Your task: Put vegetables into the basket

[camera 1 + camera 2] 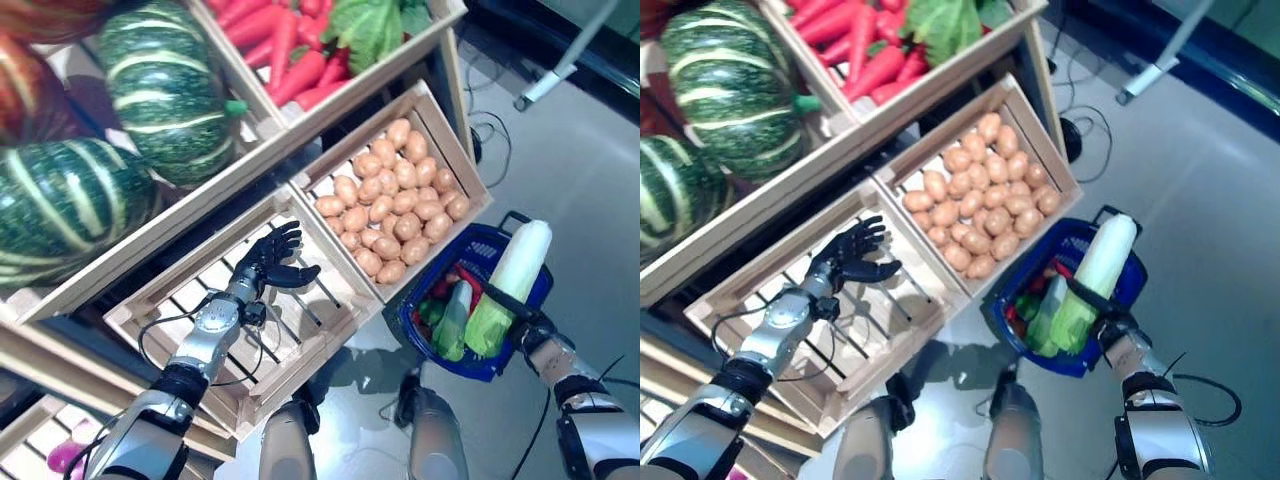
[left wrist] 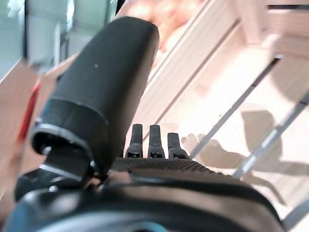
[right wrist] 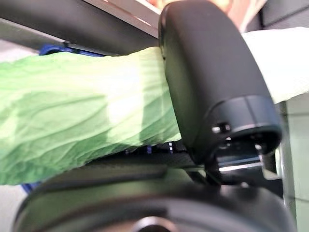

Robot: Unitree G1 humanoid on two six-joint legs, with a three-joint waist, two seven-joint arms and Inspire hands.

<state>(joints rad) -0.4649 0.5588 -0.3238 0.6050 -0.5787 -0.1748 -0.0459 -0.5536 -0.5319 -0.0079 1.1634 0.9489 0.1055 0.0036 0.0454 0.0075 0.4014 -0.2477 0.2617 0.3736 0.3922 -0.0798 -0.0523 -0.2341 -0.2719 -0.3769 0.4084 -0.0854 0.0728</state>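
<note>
**Cabbage held above the basket, lower right**

The right wrist view shows the thumb of the right hand (image 3: pixel 212 87) clamped over the pale green cabbage (image 1: pixel 510 285); the fingers beneath are probably curled round it. The head views place the cabbage upright over the blue basket (image 1: pixel 437 345), which holds green and red vegetables. The left hand (image 1: pixel 270 262) hovers with fingers spread, holding nothing, over the slatted crate (image 1: pixel 300 345). At centre lies a crate of potatoes (image 1: pixel 392 200); red chili peppers and squashes (image 1: pixel 165 90) fill the upper left. Grey floor (image 1: pixel 590 170) at right.

Bright overhead light casts soft shadows on the floor (image 1: pixel 590 160); wrist views blur up close.
</note>
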